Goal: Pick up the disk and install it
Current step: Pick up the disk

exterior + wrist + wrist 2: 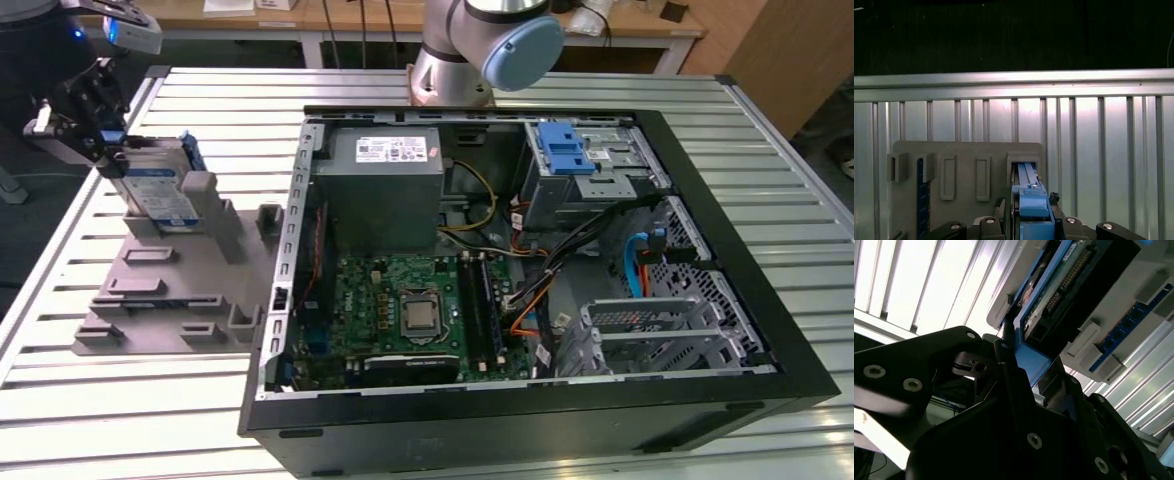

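Note:
The disk stands on edge in a slot at the far end of a grey holder block, on the exterior view's left; its blue-and-white label and blue frame show. My gripper is at the disk's top far end, fingers on either side of the blue frame. In the first wrist view the blue-framed disk runs between the fingers of the gripper, and its lower end sits in the holder's slot. In the second wrist view the gripper closes on the blue edge of the disk.
An open computer case lies on the slatted metal table, on the exterior view's right. Inside are a grey power supply, a green motherboard, cables and a drive bay with a blue latch. The arm's base stands behind the case.

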You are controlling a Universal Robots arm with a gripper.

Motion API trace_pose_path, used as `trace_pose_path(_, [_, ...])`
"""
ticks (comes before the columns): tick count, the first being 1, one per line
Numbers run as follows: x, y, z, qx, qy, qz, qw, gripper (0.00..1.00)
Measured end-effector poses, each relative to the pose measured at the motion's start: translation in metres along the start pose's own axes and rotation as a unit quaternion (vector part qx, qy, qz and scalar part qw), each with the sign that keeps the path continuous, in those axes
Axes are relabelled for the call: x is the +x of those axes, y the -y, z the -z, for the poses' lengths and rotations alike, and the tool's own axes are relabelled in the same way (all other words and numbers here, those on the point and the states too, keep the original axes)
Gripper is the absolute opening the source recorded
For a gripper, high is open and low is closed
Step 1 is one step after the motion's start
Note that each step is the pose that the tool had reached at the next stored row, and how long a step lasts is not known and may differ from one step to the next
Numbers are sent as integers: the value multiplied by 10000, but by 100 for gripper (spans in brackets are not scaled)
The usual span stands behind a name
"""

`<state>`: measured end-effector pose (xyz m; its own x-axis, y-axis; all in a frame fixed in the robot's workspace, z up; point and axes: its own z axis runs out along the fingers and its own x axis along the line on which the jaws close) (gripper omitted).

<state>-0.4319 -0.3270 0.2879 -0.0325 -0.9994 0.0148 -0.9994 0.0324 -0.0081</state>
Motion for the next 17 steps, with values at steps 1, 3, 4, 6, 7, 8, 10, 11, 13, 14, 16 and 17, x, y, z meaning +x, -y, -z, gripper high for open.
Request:
trace_pose_path(1, [0,0,1,0,0,0,10000,45])
trace_pose_path(3, [0,0,4,1,0,0,10000,45])
trace_pose_path(4, [0,0,5,1,0,0,10000,45])
trace_pose_path(6, [0,0,13,-2,-1,0,10000,45])
trace_pose_path(7, [1,0,17,-1,-1,0,10000,45])
trace_pose_path(8, [0,0,17,0,0,0,10000,45])
trace_pose_path(10, [0,0,17,1,1,0,10000,45])
trace_pose_path(11, [0,0,18,1,0,0,10000,45])
trace_pose_path(13, [0,0,20,0,0,0,10000,45])
trace_pose_path(14, [0,0,20,0,0,0,10000,44])
trace_pose_path(16, [0,0,20,0,0,0,10000,37])
trace_pose_path(17, [0,0,20,0,0,0,10000,37])
